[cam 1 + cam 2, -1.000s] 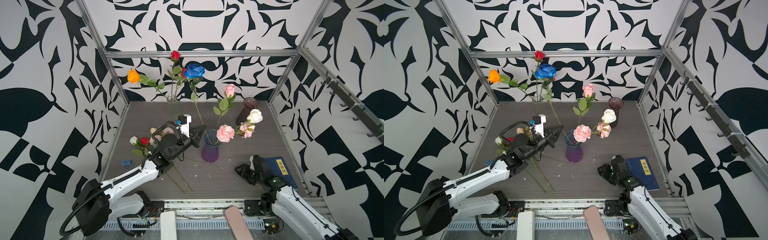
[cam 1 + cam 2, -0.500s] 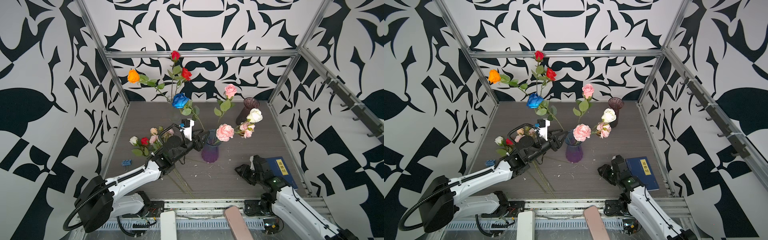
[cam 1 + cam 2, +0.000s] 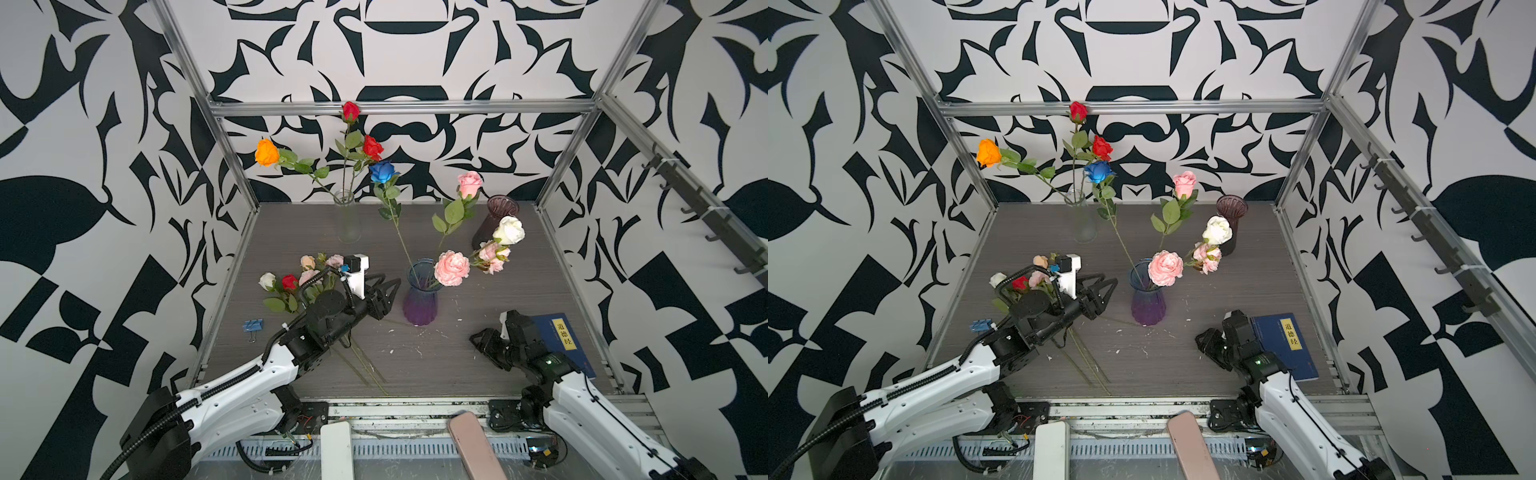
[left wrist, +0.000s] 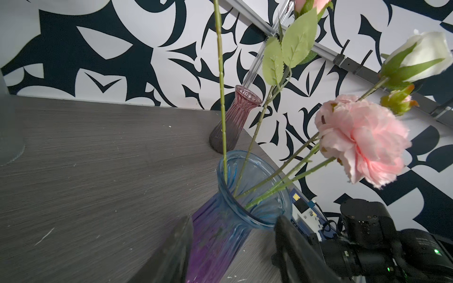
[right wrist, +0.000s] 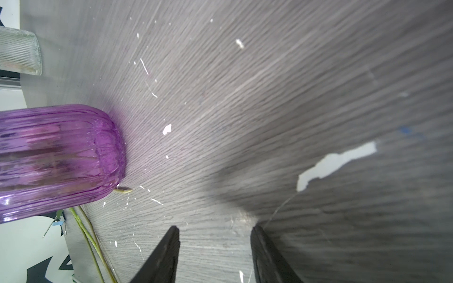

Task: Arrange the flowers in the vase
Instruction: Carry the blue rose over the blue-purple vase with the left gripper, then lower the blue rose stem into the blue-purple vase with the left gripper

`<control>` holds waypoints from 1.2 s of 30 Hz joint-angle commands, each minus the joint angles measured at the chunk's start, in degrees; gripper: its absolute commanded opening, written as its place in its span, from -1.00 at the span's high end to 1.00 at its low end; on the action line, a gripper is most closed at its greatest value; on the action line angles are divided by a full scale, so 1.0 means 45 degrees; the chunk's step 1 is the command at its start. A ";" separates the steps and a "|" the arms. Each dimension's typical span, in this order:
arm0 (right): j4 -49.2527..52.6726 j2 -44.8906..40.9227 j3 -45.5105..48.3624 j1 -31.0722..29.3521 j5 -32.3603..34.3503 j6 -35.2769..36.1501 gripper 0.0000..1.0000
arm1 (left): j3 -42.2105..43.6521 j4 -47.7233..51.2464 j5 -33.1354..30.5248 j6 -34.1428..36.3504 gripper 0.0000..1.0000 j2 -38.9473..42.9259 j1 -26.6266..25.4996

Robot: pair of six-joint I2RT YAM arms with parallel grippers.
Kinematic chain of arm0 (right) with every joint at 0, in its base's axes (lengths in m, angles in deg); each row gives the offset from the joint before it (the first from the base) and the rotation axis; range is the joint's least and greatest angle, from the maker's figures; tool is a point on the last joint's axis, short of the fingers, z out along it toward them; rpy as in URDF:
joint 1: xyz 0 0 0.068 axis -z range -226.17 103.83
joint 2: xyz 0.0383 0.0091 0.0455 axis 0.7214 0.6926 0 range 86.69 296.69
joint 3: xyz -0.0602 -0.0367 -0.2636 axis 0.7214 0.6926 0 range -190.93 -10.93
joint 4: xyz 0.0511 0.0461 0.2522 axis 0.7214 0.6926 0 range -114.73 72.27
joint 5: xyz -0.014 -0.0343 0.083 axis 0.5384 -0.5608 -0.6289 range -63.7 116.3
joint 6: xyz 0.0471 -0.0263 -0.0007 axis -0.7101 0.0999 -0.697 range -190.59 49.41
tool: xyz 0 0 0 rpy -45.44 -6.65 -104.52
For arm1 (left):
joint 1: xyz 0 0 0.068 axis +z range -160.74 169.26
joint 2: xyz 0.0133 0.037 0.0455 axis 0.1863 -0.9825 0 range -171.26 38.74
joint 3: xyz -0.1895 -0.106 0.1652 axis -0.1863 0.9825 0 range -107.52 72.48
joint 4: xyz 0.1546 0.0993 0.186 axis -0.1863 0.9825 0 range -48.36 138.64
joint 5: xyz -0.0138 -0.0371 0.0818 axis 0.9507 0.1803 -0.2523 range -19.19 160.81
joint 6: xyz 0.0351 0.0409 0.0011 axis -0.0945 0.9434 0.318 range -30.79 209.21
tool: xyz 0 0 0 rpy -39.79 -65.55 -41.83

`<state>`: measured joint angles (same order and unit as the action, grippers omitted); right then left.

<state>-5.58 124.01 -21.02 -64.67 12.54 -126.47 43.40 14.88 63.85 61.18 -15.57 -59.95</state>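
Note:
A blue-and-purple glass vase [image 3: 420, 299] [image 3: 1147, 299] [image 4: 235, 215] stands mid-table. In it stand a blue rose [image 3: 383, 172], a pink rose [image 3: 469, 185], a white rose [image 3: 509, 230] and a pink ruffled bloom [image 3: 452, 268] [image 4: 360, 142]. More flowers [image 3: 307, 274] lie in a bunch on the table at the left, partly hidden behind my left arm. My left gripper [image 3: 388, 286] [image 4: 232, 224] is open just left of the vase, holding nothing. My right gripper [image 3: 484, 340] [image 5: 214, 231] is open and empty, low over the table at the front right.
A clear glass vase [image 3: 348, 216] at the back holds an orange rose and two red ones. A dark ribbed vase [image 3: 494, 220] stands at the back right. A blue book [image 3: 561, 336] lies by my right arm, and a blue binder clip [image 3: 253, 325] at the left edge.
My left gripper has opened and let go of the blue rose's stem, then drawn back a little to the left. The blue rose swayed and now leans in the vase. The right arm is unchanged.

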 commanded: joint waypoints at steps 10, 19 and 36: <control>0.0079 -0.0131 -0.0044 0.0028 0.0088 -0.0122 -0.03 | -0.2717 -0.0115 0.0199 0.1309 -0.21 -0.2972 0.0032; 0.0096 -0.0149 -0.0055 0.0041 0.0089 -0.0083 -0.03 | -0.4136 -0.0088 0.1251 0.0590 -0.21 -0.4768 0.1168; 0.0096 -0.0168 -0.0060 0.0042 0.0084 -0.0063 -0.03 | -0.5297 -0.0146 0.3605 -0.0396 -0.13 -0.5347 0.2750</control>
<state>-5.23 123.49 -21.02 -64.63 12.54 -126.82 21.70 15.27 77.14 59.94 -38.80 -47.82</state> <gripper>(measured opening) 0.513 0.568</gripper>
